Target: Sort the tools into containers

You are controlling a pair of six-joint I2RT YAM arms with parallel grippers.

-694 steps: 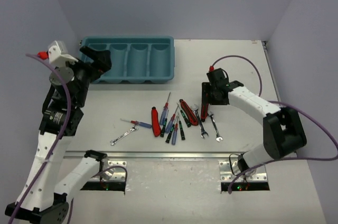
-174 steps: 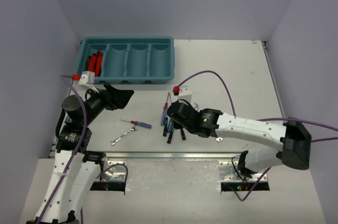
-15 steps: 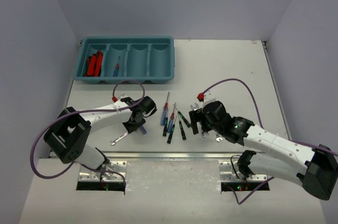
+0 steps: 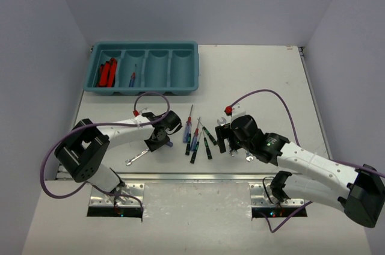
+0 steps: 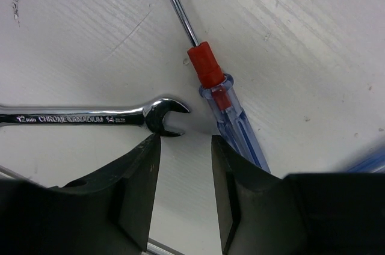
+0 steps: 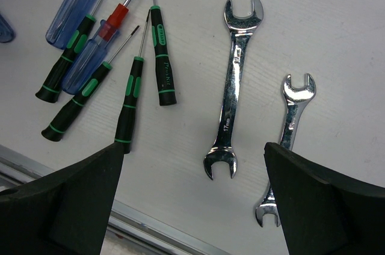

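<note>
In the teal tray (image 4: 144,91), red pliers (image 4: 108,73) are lying in the leftmost compartment and 1 screwdriver (image 4: 132,77) in the 2nd. The left end effector (image 5: 185,144) is down at table level, partly spread, pinching nothing, just below a silver wrench (image 5: 90,116) and beside a red-and-blue screwdriver (image 5: 225,107) on the table (image 4: 258,80). The right end effector (image 6: 192,150) is gaping wide above 4 green-and-black screwdrivers (image 6: 129,107) and 2 open-ended wrenches (image 6: 236,80).

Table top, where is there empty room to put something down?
Bare white table lies right of the teal plastic tray, out to the far right edge. The tray's two right compartments are empty too. Crowded: the near middle, where thin screwdrivers and silver wrenches lie.
</note>
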